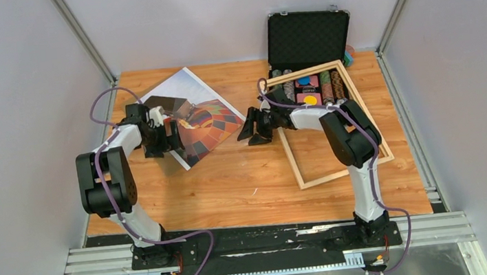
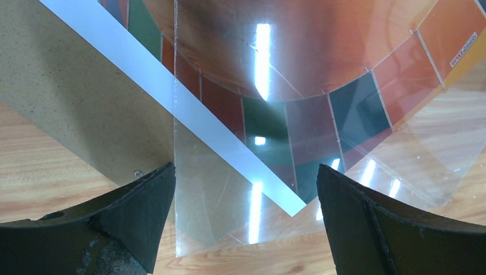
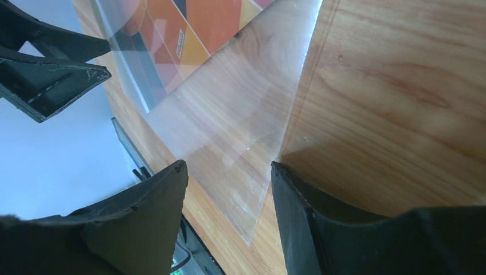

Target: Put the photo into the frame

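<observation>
Looking across the table (image 1: pixel 232 180), I see the frame (image 1: pixel 342 173) on the right, its far end over the open black chip case (image 1: pixel 307 37). The photo (image 1: pixel 207 117) lies far left, face up, under a clear pane (image 2: pixel 229 200). My left gripper (image 1: pixel 173 137) hovers spread wide at its near edge. My right gripper (image 1: pixel 252 131) stands partly parted, with the pane's corner in the gap.

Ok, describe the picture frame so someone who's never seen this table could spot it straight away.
Take the right half of the wooden table. The frame lies there at a slant, its far end over the open black case. It is the only thin pale-wood rectangle, with bare tabletop showing through its middle.
</observation>
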Robot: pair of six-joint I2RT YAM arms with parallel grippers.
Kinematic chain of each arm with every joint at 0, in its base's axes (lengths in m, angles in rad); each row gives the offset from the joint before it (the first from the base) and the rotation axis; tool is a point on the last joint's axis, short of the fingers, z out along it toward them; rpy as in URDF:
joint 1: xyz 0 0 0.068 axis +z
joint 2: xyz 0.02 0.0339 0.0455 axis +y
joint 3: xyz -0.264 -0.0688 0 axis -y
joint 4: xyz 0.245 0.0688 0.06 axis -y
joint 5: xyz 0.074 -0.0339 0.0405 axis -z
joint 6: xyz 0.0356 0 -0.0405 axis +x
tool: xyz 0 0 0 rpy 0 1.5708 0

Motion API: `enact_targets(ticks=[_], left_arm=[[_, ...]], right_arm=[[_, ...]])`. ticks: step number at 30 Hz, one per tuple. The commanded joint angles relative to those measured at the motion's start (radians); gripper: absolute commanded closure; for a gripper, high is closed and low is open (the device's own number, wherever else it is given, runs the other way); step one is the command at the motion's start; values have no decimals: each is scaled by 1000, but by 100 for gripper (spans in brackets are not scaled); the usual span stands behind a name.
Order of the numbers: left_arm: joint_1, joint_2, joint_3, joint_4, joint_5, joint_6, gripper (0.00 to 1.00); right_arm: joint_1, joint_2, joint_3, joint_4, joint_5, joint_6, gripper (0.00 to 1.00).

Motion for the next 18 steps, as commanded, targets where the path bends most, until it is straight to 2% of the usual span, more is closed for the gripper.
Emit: enact_targets(ticks=[1, 13, 18], left_arm=[[-8, 39, -23, -35, 159, 9, 0], [-6, 58, -34, -41, 230, 32, 0], [-6, 54, -39, -39, 231, 34, 0]], right_arm=[[-2, 54, -18, 66, -83, 48, 41], [-30, -44, -132, 371, -230, 206, 41], [-33, -69, -133, 325, -187, 235, 41]])
